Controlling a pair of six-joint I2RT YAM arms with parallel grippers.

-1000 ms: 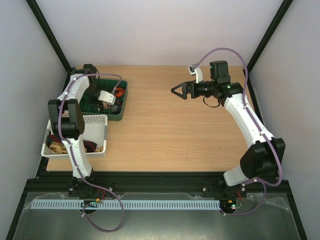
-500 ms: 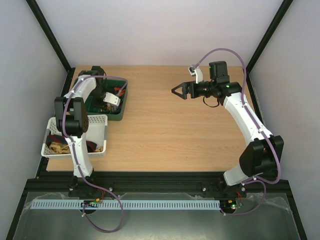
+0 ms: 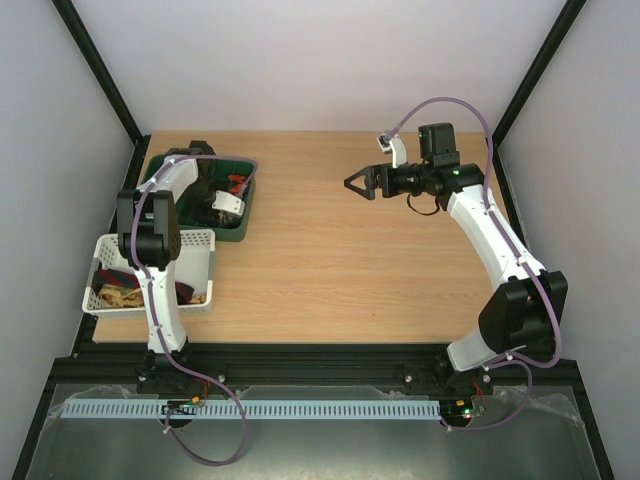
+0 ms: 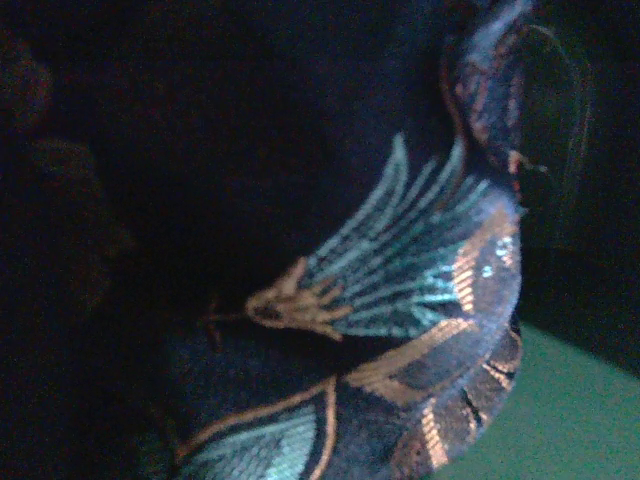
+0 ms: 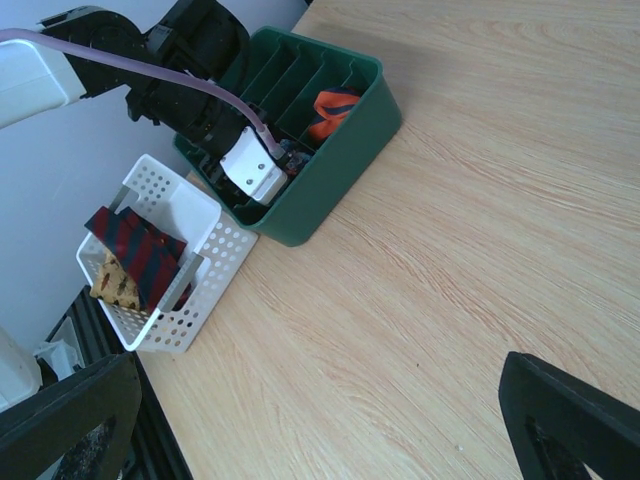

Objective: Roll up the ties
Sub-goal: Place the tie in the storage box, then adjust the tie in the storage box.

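Note:
A dark tie with teal and gold leaf patterning [image 4: 400, 300] fills the left wrist view, very close to the lens, with green tray floor beneath it. My left gripper [image 3: 218, 205] reaches down into the green divided tray [image 3: 247, 215]; its fingers are hidden. An orange-red coiled tie [image 5: 333, 110] sits in another slot of the tray. A maroon striped tie [image 5: 135, 250] and a gold-patterned one [image 5: 112, 283] lie in the white basket [image 5: 215, 255]. My right gripper [image 3: 352, 182] hovers over the table with its jaws wide apart and nothing between them.
The white perforated basket [image 3: 190, 240] stands at the table's left front, just in front of the green tray. Bare wooden tabletop [image 3: 350, 270] stretches between the two arms. Grey walls and black frame posts close in the left, right and back.
The left arm's elbow has swung to the right, and its gripper has shifted slightly right inside the green tray. The right arm has not moved.

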